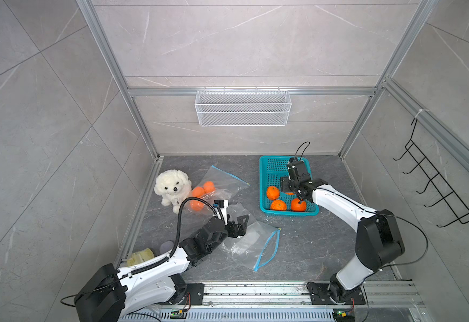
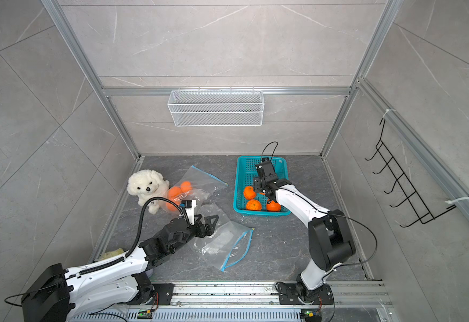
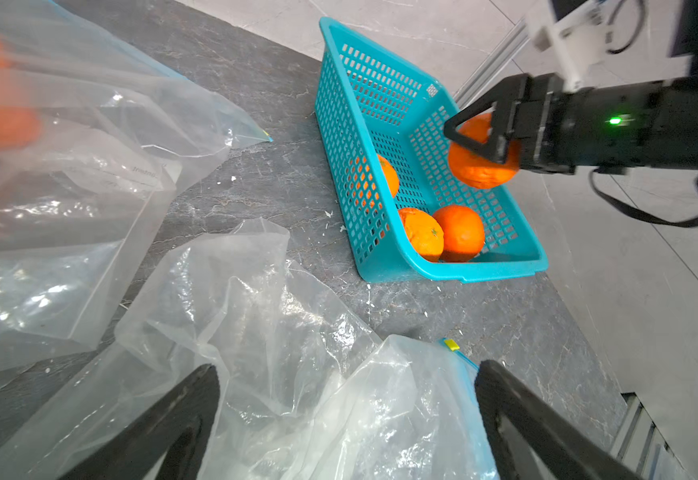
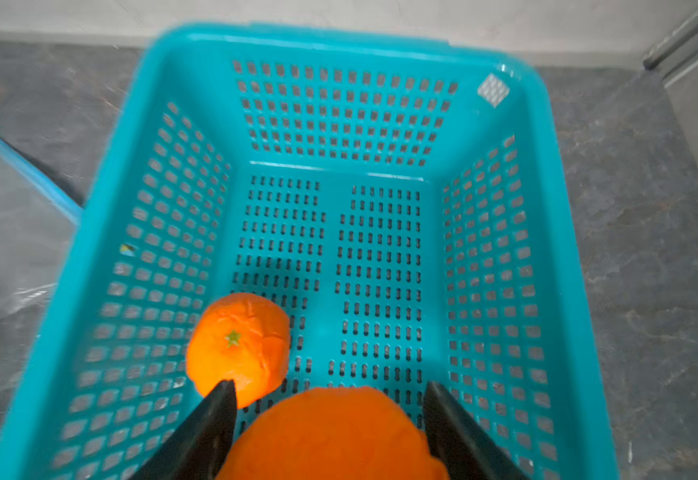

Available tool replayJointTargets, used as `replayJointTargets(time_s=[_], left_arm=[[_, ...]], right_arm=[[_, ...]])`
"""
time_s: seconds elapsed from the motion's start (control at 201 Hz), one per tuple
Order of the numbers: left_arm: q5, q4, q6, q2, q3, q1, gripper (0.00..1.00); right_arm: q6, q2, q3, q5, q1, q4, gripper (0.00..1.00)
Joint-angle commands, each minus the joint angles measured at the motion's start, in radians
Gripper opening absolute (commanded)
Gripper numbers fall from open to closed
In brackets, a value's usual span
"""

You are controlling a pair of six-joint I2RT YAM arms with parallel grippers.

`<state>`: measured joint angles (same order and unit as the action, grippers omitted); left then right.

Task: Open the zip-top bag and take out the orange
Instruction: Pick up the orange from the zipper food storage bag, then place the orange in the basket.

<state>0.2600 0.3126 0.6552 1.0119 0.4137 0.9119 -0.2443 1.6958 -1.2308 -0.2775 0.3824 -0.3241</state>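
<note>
The left hand (image 3: pixel 347 376) stood wide open over the slack, empty zip-top bag (image 3: pixel 256 324), while the right hand (image 4: pixel 330 390), the nearer to the basket (image 4: pixel 339 39), gripped the orange (image 4: pixel 330 436) directly above its floor, release judged next.

Where everything lies
Toy dog (image 1: pixel 172 187) back left, filled bag (image 1: pixel 222 181) just right of it; empty bag (image 1: pixel 255 242) in front; basket (image 1: pixel 272 167) back right, holding three oranges (image 1: pixel 278 205), another orange (image 3: pixel 480 174) above it.
</note>
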Motion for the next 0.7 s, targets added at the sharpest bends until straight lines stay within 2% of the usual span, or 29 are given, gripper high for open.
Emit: replayJointTargets(time_s=[0.0, 0.09, 0.234, 0.388, 0.692], left_arm=[[0.082, -0.052, -0.038, -0.010, 0.003, 0.037, 1.00], [0.089, -0.019, -0.045, 0.003, -0.001, 0.054, 0.99], [0.193, -0.020, -0.068, 0.033, 0.025, 0.128, 1.00], [0.120, 0.071, -0.068, 0.100, 0.029, 0.146, 0.99], [0.179, 0.165, -0.077, 0.280, 0.059, 0.242, 0.97]], right_arm=[[-0.018, 0.073, -0.046, -0.001, -0.026, -0.024, 0.49], [-0.019, 0.132, -0.062, 0.008, -0.046, -0.023, 0.49], [-0.029, 0.218, -0.125, 0.040, -0.057, -0.060, 0.51], [-0.036, 0.279, -0.160, 0.056, -0.063, -0.093, 0.52], [-0.081, 0.297, -0.153, 0.109, -0.108, -0.128, 0.60]])
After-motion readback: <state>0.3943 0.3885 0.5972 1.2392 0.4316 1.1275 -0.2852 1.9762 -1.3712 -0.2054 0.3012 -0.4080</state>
